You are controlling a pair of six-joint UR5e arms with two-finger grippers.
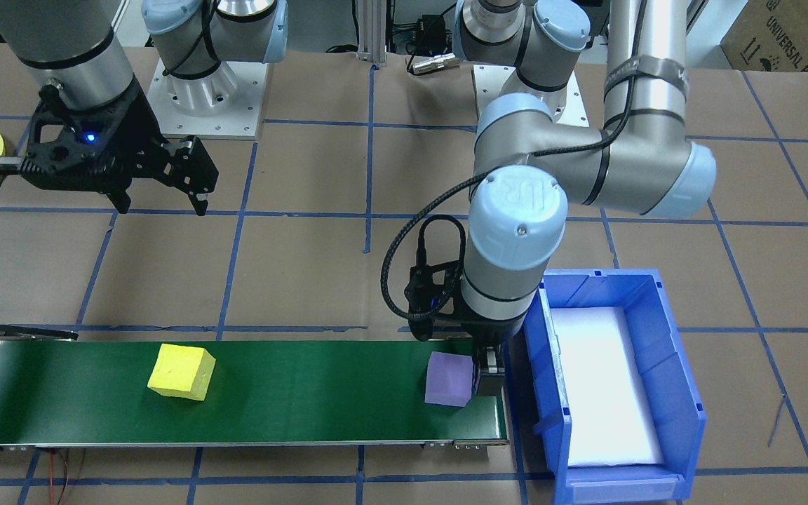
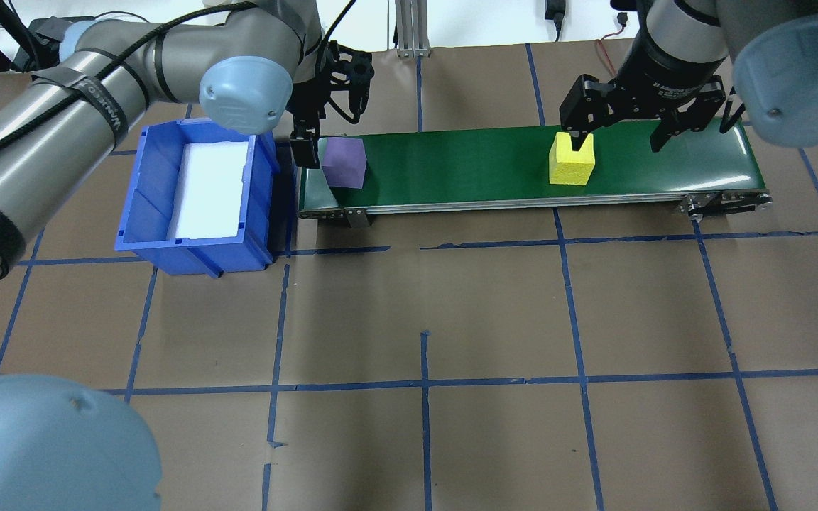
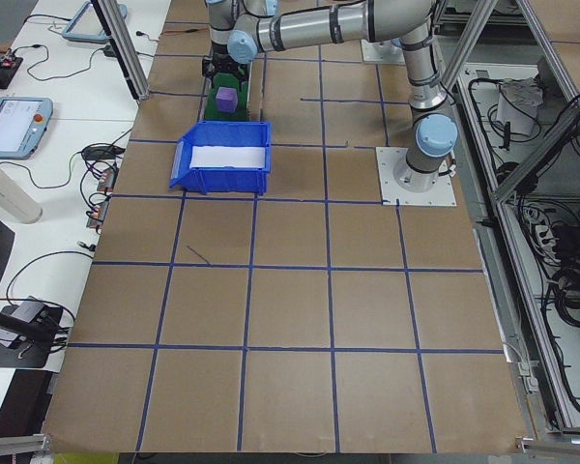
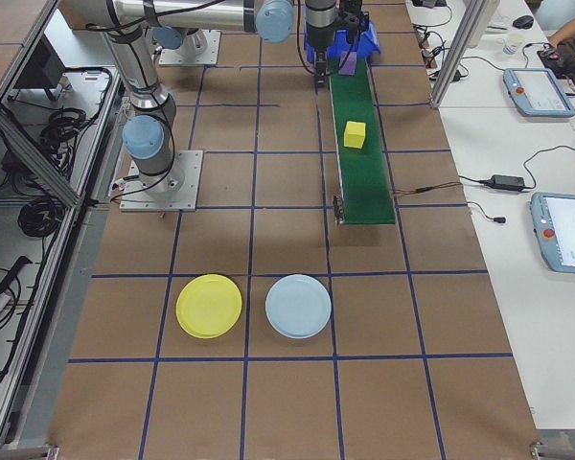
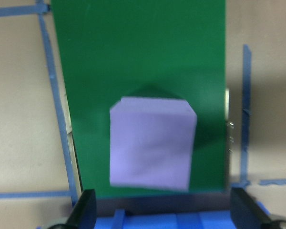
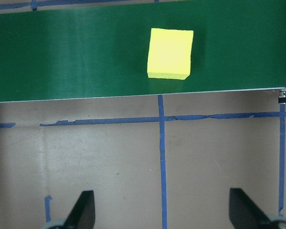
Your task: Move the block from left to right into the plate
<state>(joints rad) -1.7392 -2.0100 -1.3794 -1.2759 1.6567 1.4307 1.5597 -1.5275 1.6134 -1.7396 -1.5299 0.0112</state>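
We are in a robotics lab: silver arms with pale-blue joint caps bolted to a brown paper-covered table gridded with blue tape, a short green conveyor belt, aluminium framing posts, handheld control tablets with red stop buttons and loose cables on white side benches.

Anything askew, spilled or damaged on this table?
Nothing spilled or broken. The purple block and yellow block sit upright on the green conveyor belt, each turned slightly askew to its edges. The blue floor tape is ragged in places.
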